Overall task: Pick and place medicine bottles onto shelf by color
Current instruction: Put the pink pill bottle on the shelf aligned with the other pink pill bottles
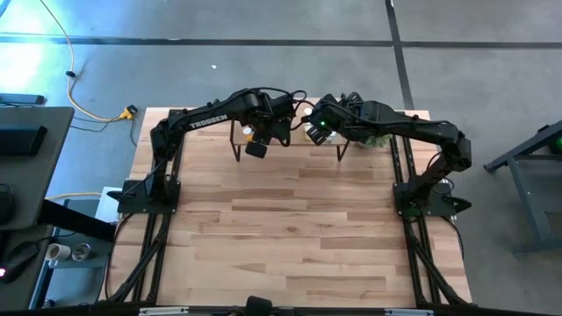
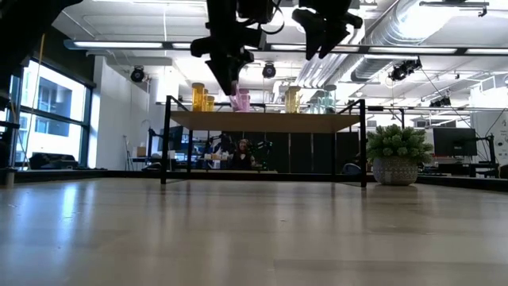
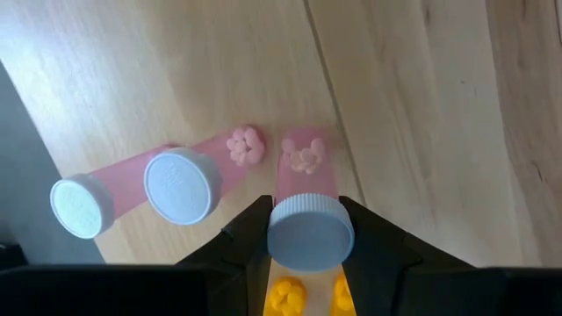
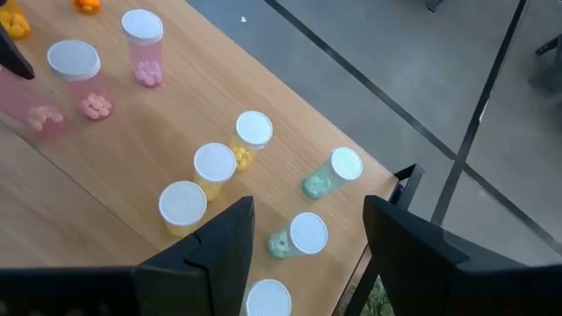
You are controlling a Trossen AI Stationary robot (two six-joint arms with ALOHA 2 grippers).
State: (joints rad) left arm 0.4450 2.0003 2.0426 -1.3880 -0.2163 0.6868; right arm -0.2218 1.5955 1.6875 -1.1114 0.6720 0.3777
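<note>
the left gripper (image 3: 303,250) is reaching over the shelf (image 1: 290,149) at the far edge of the table (image 1: 290,237), its two dark fingers (image 3: 246,241) pressing against the white cap of a pink bottle (image 3: 306,197) that is standing on the light-wood board. just beside this bottle, two more pink bottles (image 3: 180,180) are standing upright, each showing small pink pills through its wall. orange pills are showing between the left fingers, below the cap.

the right gripper (image 4: 307,241) is hovering above the other end of the shelf with its fingers (image 4: 224,241) spread apart and holding nothing. below it, three yellow bottles (image 4: 215,167) are forming a loose group, and two green bottles (image 4: 332,171) are standing nearer the shelf corner, close to a black leg. a further white cap (image 4: 268,298) is showing between the right fingers; the colour of its body cannot be told. farther along the board, pink bottles are standing in the right wrist view too.

in the low view, the shelf is carrying, from one end to the other, orange bottles (image 2: 198,97), pink, yellow and green ones, with both grippers hanging above it. a small potted plant (image 2: 395,155) is sitting on the table just beside the shelf's right legs. a person is sitting in the room behind, seen under the board.
</note>
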